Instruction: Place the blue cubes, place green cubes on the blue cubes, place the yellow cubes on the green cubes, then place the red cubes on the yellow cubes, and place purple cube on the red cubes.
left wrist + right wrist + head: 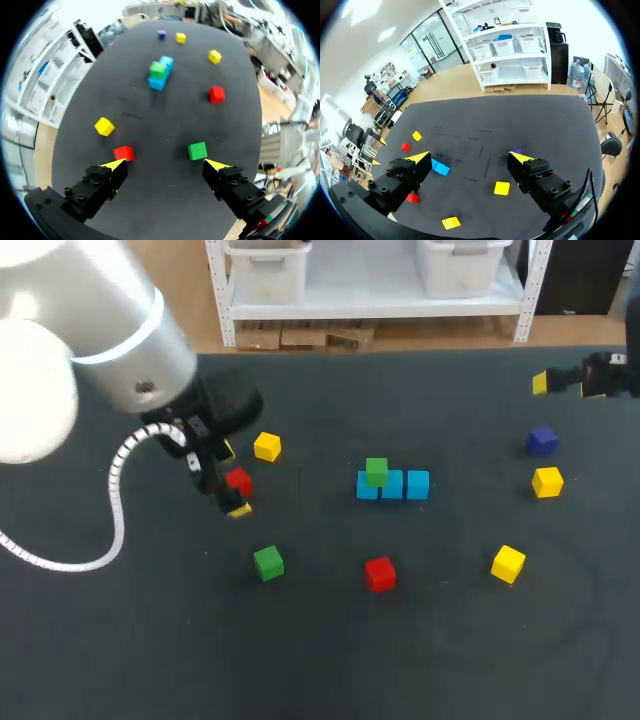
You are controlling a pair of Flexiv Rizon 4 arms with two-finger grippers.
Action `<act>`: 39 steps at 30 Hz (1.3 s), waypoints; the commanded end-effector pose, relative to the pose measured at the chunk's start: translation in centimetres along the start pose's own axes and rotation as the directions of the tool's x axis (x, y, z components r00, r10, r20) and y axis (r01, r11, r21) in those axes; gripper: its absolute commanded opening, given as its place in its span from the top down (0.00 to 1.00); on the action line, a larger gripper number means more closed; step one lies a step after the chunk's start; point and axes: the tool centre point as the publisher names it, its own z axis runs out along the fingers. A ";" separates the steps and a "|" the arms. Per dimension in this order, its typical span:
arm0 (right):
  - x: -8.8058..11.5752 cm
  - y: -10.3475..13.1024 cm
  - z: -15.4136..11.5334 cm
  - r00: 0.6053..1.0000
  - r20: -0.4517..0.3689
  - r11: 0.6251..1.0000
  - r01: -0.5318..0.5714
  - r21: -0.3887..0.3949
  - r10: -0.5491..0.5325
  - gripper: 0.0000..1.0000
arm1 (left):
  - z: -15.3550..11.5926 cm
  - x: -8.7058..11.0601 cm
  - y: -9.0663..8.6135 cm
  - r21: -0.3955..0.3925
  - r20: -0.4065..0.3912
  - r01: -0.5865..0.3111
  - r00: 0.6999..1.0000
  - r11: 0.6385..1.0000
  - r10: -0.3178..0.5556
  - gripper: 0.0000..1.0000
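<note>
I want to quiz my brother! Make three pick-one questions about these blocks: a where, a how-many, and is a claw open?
1. The stacked green cube sits on: A blue cubes B a red cube C the purple cube
2. How many yellow cubes? A two B three C five
3. The left gripper is: A open B gripping a red cube C gripping a green cube
Answers: 1 A, it tops the blue row. 2 B, the head view shows three. 3 A, its fingers stand apart, empty.
</note>
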 end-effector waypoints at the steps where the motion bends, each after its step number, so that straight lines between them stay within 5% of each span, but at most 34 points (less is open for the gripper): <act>1: 0.0 -0.1 0.1 1.000 0.001 1.000 0.001 -0.003 -0.001 0.00 | 3.0 -1.3 -0.1 0.166 -0.323 -0.185 0.918 0.969 0.231 0.00; 17: 0.0 -0.1 0.1 1.000 0.001 1.000 0.001 -0.003 -0.001 0.00 | 5.1 -2.6 -3.2 0.140 -0.379 0.001 0.924 0.990 0.053 0.00; 29: 0.0 -0.1 0.1 1.000 0.001 1.000 0.001 -0.003 -0.001 0.00 | 4.6 -1.4 -5.3 0.048 -0.358 0.101 0.931 0.994 -0.077 0.00; 39: 0.0 -0.1 0.1 1.000 0.001 1.000 0.001 -0.003 -0.001 0.00 | 5.2 -0.3 -6.7 0.072 -0.313 0.142 0.943 0.987 -0.113 0.00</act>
